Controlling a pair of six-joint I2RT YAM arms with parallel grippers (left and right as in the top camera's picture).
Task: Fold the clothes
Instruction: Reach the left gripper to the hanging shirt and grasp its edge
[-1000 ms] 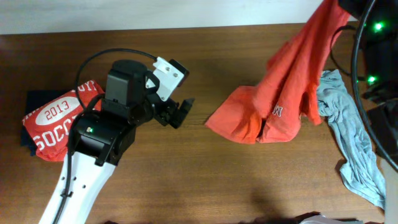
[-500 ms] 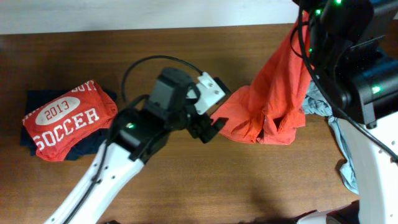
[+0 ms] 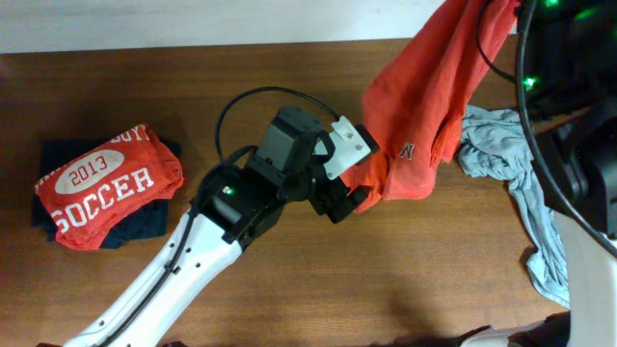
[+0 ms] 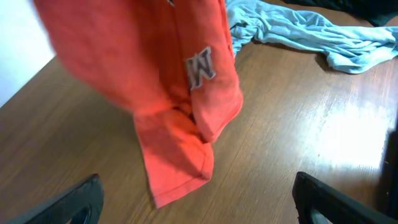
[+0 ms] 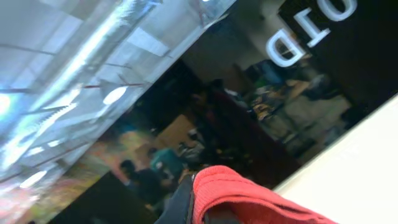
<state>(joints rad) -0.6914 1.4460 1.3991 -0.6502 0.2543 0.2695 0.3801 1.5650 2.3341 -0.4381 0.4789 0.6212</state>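
**Q:** Left claw point(image 4: 196, 182)?
**A:** I have it spread wide with nothing in it. The low hem of the hanging orange shirt point(image 3: 424, 87) hangs above the table point(image 3: 386, 280) just ahead of its fingers point(image 4: 71, 200).

**Q:** Right claw point(image 5: 202, 208)?
**A:** Clamped tight on a bunch of that same shirt, held high at the far right. The cloth drapes down toward the left claw.

**Q:** Other clothes?
**A:** The grey-blue shirt point(image 3: 501, 154) is crumpled at right, beside the hanging one. The folded orange shirt point(image 3: 101, 188), SOCCER face up, lies far left on a navy shirt point(image 3: 140, 231).
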